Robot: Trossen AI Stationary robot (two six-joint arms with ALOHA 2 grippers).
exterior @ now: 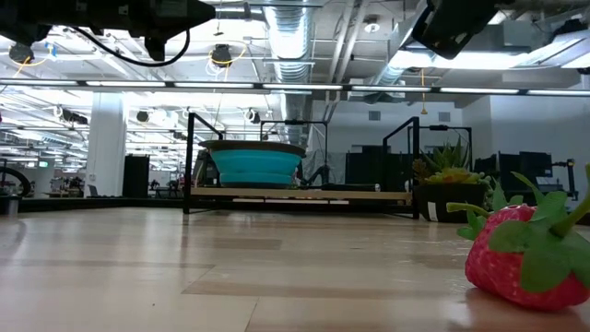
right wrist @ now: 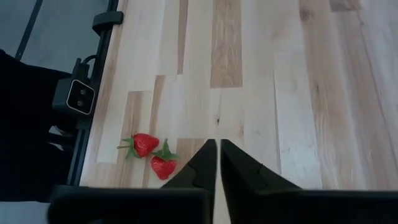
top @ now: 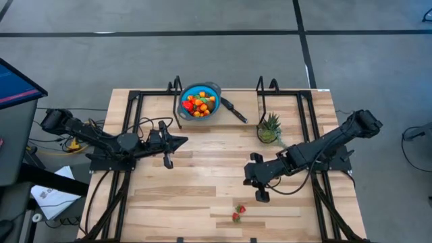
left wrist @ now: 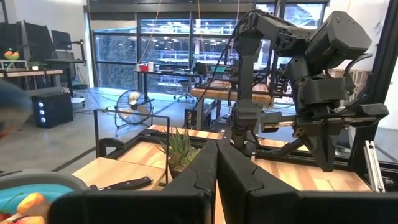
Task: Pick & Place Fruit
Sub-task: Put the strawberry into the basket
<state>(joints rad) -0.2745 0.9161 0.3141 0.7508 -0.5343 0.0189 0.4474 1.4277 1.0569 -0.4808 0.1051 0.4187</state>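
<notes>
- Bench (top: pixel 202 182): wooden top, black frame rails along left, right and far edges.
- Bowl (top: pixel 200 101): blue, at far edge near the middle, already heaped with fruit (top: pixel 198 104) in red, orange and yellow; evidently the drop-off point, handle pointing toward the right side.
- Two strawberries (top: pixel 237 213): loose on the bench near the front edge, right of centre, lying just beside each other; judged the only pieces not yet in the bowl.
- Plant (top: pixel 269 128): spiky green, standing toward the far right corner, well apart from the strawberries; not part of the job.
- Right gripper (top: pixel 260 195): raised above the bench, right of centre, just behind the strawberries; fingers (right wrist: pixel 202 163) pressed together, nothing between them. Aimed down at the bench with both strawberries in its wrist view, so apparently lined up for the next pick; jaws need to part first.
- Left gripper (top: pixel 182 141): at left-centre, pointing toward the middle, fingers closed and empty; held level and clear of the bowl, apparently parked to leave the right arm room.
</notes>
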